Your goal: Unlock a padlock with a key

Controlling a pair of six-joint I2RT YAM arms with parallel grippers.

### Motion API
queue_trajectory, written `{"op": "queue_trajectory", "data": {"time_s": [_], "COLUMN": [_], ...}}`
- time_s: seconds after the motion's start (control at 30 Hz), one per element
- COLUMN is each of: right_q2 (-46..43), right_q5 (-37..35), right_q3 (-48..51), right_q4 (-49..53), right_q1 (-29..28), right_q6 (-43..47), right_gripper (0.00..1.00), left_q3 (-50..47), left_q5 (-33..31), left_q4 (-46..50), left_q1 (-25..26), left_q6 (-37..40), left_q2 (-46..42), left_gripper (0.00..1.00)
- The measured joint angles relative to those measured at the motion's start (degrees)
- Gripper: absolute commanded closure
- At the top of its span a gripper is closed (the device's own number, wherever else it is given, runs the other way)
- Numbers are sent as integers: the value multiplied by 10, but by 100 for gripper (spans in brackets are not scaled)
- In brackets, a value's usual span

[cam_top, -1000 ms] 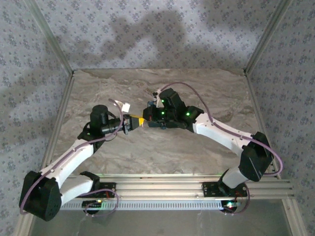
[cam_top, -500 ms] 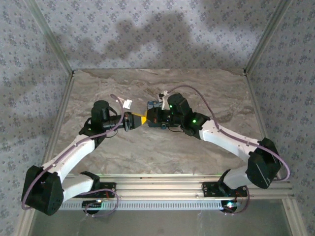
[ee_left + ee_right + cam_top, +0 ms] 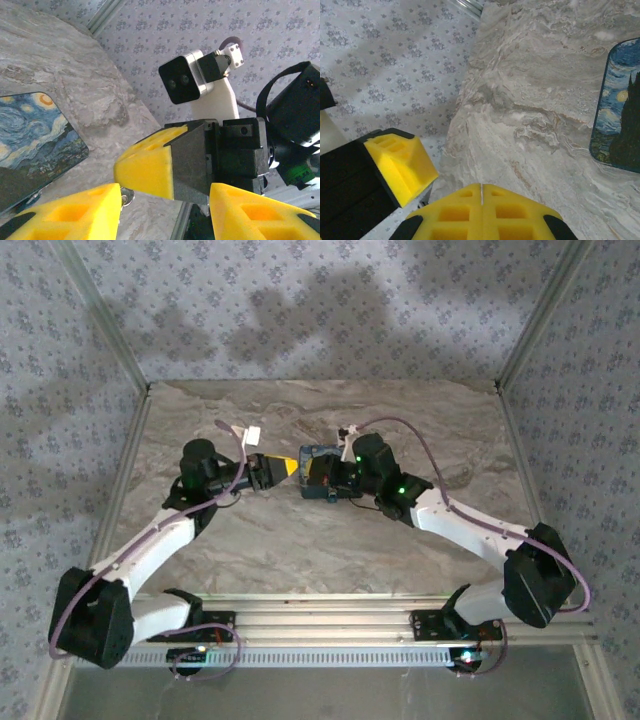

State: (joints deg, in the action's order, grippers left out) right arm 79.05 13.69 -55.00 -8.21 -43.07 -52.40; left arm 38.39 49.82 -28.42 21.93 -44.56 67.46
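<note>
My left tool (image 3: 283,469) stands half open, tip to tip with my right tool (image 3: 481,202), whose yellow pads (image 3: 515,220) are pressed flat together, though I cannot tell if they pinch anything, and the painted case lies face-up on the counter (image 3: 530,75) well below both tools.

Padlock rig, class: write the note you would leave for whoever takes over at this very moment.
Left claw: open, its fingers a little away from the right claw's tip.
Right claw: shut, fingers pressed together; I cannot tell whether the key is between them.
Padlock: seemingly at the edge of the painted case on the table, in neither claw.
Key: not clearly seen; a small metal bit shows by a left claw fingertip.
Done: the claws met tip to tip above the painted case.
Left: put the key in the padlock, turn it, open it.
</note>
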Motion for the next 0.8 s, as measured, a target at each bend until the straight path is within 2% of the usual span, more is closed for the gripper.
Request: {"op": "queue_trajectory", "data": {"time_s": [0.43, 0.7, 0.8], "right_q2": [0, 0, 0], "right_q5": [1, 6, 6], "right_q3": [14, 15, 15], "right_q4": [-73, -94, -97], "right_q1": [1, 1, 1], "right_q6": [-68, -87, -89], "right_gripper": [100, 100, 100], "left_q3": [-22, -22, -22], "left_q5": [0, 8, 12], "left_q4": [-94, -110, -109], "left_q1": [11, 14, 14], "left_q6": [-77, -80, -80], "left_q2": [59, 59, 59], "left_gripper": [54, 68, 69]}}
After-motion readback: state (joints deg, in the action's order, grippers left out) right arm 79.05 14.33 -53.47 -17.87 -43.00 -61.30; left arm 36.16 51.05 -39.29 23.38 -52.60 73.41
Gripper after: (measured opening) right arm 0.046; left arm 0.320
